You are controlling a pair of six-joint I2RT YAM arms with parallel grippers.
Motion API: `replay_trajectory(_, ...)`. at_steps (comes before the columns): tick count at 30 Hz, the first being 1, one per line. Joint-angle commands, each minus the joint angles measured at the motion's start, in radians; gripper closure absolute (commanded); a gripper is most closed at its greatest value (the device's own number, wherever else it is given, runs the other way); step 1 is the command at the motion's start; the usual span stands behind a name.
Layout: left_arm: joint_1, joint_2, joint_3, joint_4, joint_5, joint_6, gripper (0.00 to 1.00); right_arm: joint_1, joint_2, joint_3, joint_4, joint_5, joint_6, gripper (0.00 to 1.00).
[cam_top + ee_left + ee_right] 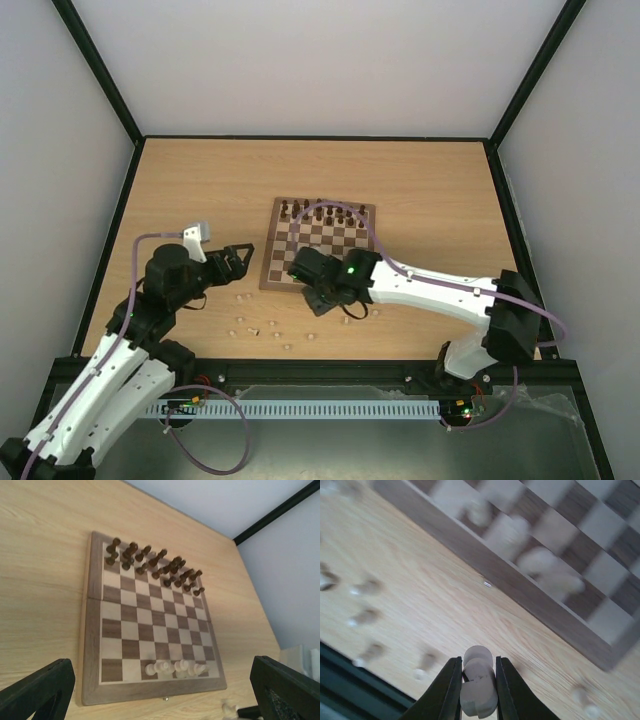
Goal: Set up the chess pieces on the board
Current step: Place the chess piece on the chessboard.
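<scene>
The board [271, 250] lies mid-table, with dark pieces [320, 210] filling its far rows. Several pale chess pieces [175, 668] stand in its near row. More pale pieces [262, 328] lie loose on the table in front of the board. My right gripper [322, 298] hovers just off the board's near edge. In the right wrist view this gripper [477, 662] is shut on a pale chess piece [479, 687], held above bare table. My left gripper [240, 262] stands open to the left of the board, nothing between its fingers [40, 690].
Black frame rails [120, 210] run along the table's left, right and far sides. A cable channel [300, 408] crosses the near edge between the arm bases. Loose pale pieces [367, 615] show blurred to the left of the held piece.
</scene>
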Motion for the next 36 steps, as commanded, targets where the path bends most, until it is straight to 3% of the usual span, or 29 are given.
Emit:
replay_trajectory(1, 0.005, 0.031, -0.041, 0.082, 0.060, 0.010, 0.01, -0.077, -0.097, -0.129, -0.075, 0.039, 0.063, 0.85)
replay_trajectory(16, 0.004, 0.069, -0.059, 0.105, 0.060, 0.024, 0.01, -0.285, 0.026, -0.216, 0.070, -0.003, -0.032, 0.84)
replay_trajectory(36, 0.004, 0.074, -0.069, 0.108, 0.039, 0.028, 0.01, -0.336, 0.118, -0.152, 0.105, -0.024, -0.094, 0.81)
